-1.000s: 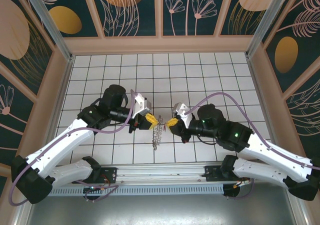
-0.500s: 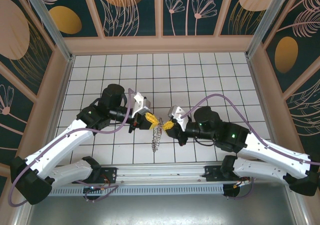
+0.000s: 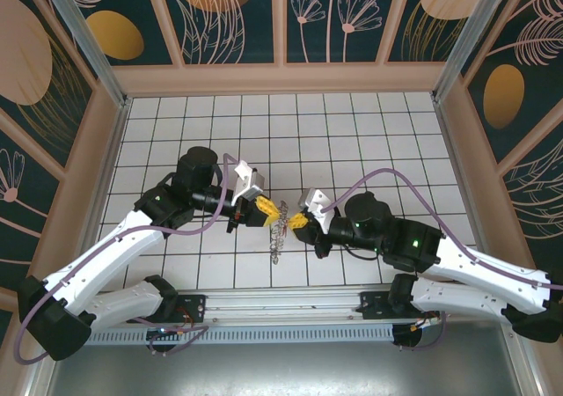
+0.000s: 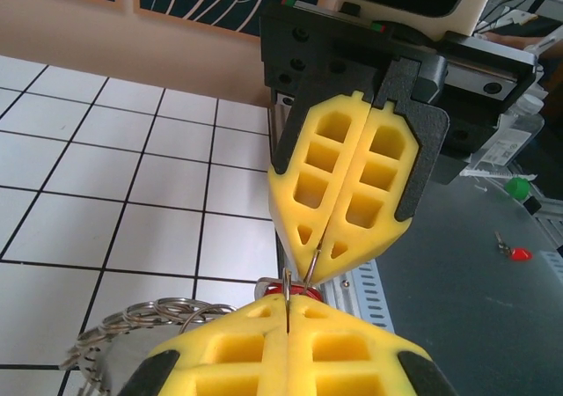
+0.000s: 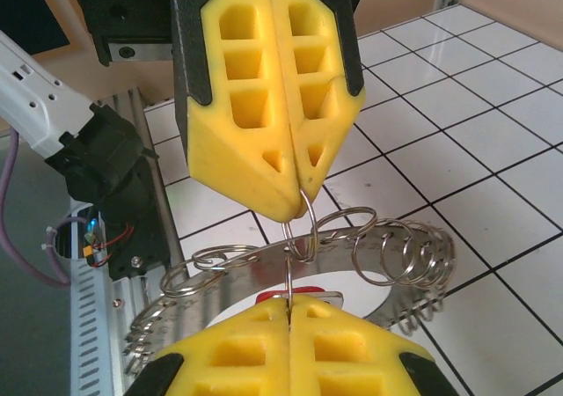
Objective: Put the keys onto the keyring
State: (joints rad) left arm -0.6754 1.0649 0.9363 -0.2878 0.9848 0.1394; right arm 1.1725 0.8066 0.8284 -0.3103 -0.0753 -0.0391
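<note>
Fingers point(image 4: 220, 361) shut, left pinching keyring point(image 5: 400, 255), right keys point(image 5: 300, 292)

Mid-table the left gripper point(image 3: 270, 211), closed on the keyring point(image 3: 279, 236), meets the right gripper point(image 3: 296, 223), closed on the keys point(image 5: 303, 292), tip to tip: no passage between. Behind them the tiles point(image 3: 352, 132) lie open up to the wooden walls point(image 3: 281, 78).

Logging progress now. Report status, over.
Left claw shut on keyring loop. Right claw shut on thin metal at red key, tip to tip. Threading unclear. Nothing blocking.
</note>
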